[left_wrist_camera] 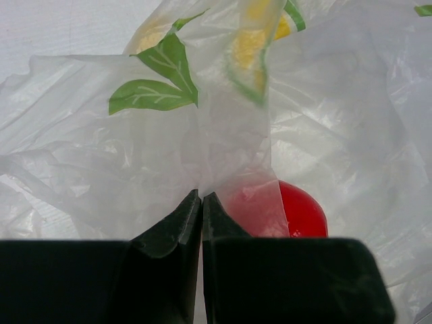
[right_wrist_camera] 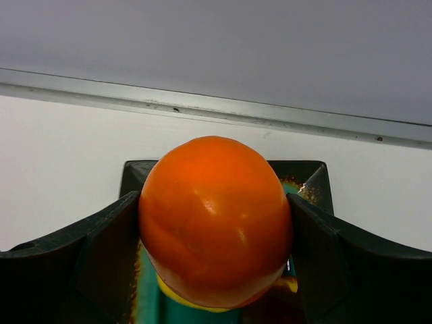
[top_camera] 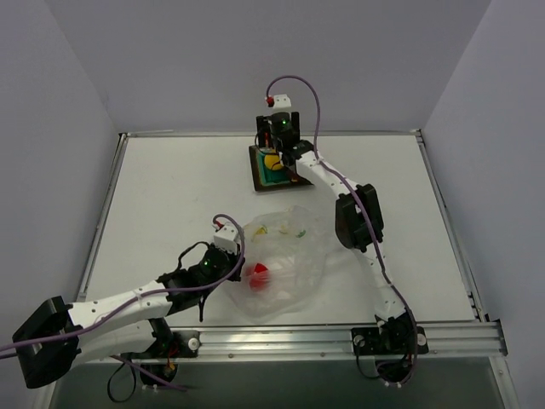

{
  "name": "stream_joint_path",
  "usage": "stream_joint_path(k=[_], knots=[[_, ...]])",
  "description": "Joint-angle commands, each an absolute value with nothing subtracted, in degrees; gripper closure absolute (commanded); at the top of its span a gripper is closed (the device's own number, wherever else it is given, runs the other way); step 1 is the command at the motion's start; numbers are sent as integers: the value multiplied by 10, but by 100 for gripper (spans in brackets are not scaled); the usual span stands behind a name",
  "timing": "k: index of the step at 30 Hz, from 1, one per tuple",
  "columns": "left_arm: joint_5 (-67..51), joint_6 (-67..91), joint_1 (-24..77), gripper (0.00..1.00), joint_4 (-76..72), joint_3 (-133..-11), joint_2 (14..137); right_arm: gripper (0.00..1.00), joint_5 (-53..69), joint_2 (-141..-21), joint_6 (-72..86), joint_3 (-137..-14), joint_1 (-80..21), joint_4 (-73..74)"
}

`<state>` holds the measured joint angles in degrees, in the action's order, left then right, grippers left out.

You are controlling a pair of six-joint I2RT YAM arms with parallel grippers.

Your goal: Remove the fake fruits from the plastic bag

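Pressed-together black jaws of the left gripper [left_wrist_camera: 202, 197] fill the near edge of the left wrist view, pinching a fold of the plastic bag [left_wrist_camera: 135, 162]. The red fruit [left_wrist_camera: 305, 212] lies inside the bag, just beyond that pinch. The bag itself lies crumpled on the table [top_camera: 170, 196], on the near side of the tray [top_camera: 259, 175] and close to it.

At the tray, the right gripper [right_wrist_camera: 214, 201] holds the orange fruit [right_wrist_camera: 212, 223], with its jaws clamped on either flank. Directly beneath the orange fruit, inside the tray, sits the yellow fruit [right_wrist_camera: 181, 295]. The maroon fruit cannot be found in any view.

Step in hand, as judged: you are delivering the orange fruit to the tray while the bag is held anchored. Two fruits are already out and one is visibly left in the bag.

Next move: shift the orange fruit off to one side of the yellow one before you spread the jaws, or it may roll over the tray's rim.

Markings: the bag carries green leaf and yellow citrus-slice prints. No lettering, brand or label can be read.
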<state>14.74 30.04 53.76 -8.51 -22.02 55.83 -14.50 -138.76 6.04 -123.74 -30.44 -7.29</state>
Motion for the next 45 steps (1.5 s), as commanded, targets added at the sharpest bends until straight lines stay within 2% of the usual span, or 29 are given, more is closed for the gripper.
stream_joint_path(k=[1, 5, 17, 20, 21, 23, 24, 25, 35, 38, 41, 42, 45], knots=[[143, 296, 534, 98, -113, -230, 559, 70, -191, -1435, 46, -1304, -285, -51], [140, 300, 533, 98, -117, -231, 564, 68, -185, -1462, 55, -1337, -273, -49], [149, 301, 532, 98, -99, -243, 561, 59, -147, -1484, 99, -1315, -258, -49], [154, 301, 532, 98, -92, -250, 564, 50, -135, -1477, 111, -1309, -260, -52], [155, 301, 532, 98, -91, -250, 564, 40, -131, -1474, 115, -1306, -260, -54], [158, 301, 532, 98, -85, -254, 562, 31, -123, -1463, 122, -1303, -260, -53], [161, 302, 532, 98, -84, -256, 559, 22, -126, -1456, 129, -1300, -260, -53], [162, 302, 532, 98, -81, -257, 558, 19, -127, -1441, 132, -1290, -259, -54], [196, 297, 532, 98, -51, -267, 542, 8, -117, -1258, 150, -1160, -258, -53], [206, 287, 531, 98, -40, -280, 545, 16, -104, -1160, 156, -1073, -265, -54], [209, 290, 528, 98, -42, -281, 536, 47, -91, -1025, 174, -915, -303, -97], [210, 294, 527, 98, -44, -279, 533, 65, -88, -956, 181, -821, -337, -141], [215, 304, 526, 98, -40, -272, 518, 85, -78, -844, 205, -660, -435, -213]])
